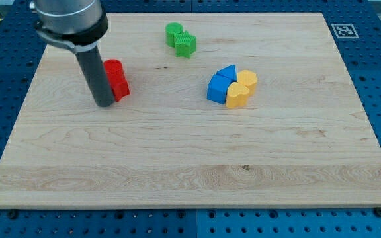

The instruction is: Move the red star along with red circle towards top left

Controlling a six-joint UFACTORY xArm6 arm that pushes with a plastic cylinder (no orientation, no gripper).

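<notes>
Two red blocks stand touching at the board's upper left: the red circle (113, 67) nearer the view's top and the red star (120, 88) just below it. My tip (103, 103) is at the lower left of the red star, touching or almost touching it. The dark rod rises from there toward the view's top left and hides the left sides of both red blocks.
Two green blocks (180, 38) sit together near the view's top centre. Two blue blocks (221, 84) and two yellow blocks (241, 88) form a cluster right of centre. A fiducial marker (344, 30) is at the wooden board's (190, 165) top right corner.
</notes>
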